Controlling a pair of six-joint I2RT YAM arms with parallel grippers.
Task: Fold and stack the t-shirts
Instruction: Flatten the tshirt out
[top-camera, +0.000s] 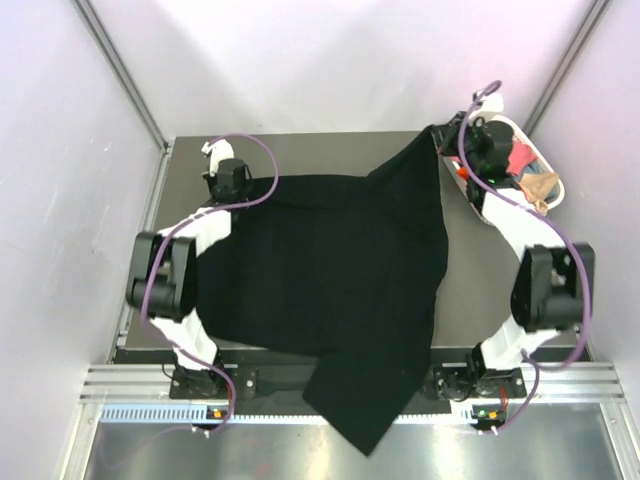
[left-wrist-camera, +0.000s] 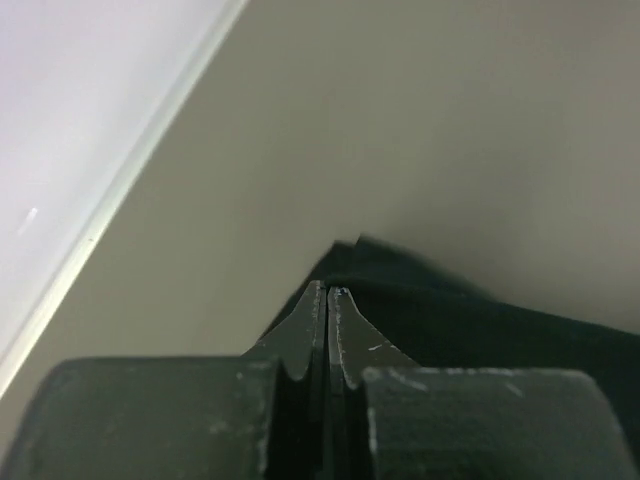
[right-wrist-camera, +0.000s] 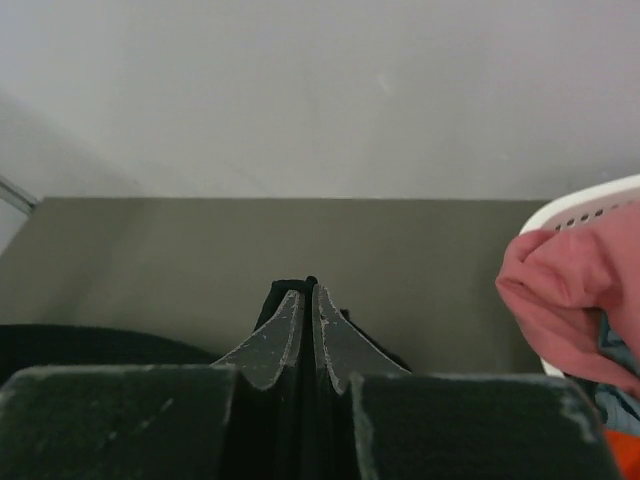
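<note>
Grey table (top-camera: 480, 290): black t-shirt (top-camera: 330, 270) is spread left of the white basket (top-camera: 556, 182), with one end hung off the table edge. Its far corners are pinched by the left gripper (left-wrist-camera: 327, 292) and the right gripper (right-wrist-camera: 306, 292).

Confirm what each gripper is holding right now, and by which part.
Both pinch the large black cloth t-shirt: left gripper on its far left corner, right gripper on its far right corner.

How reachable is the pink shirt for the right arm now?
Probably not yet: the right gripper is shut on a corner of the black t-shirt. The pink shirt lies close by in the basket, nothing between, but it must release first.
</note>
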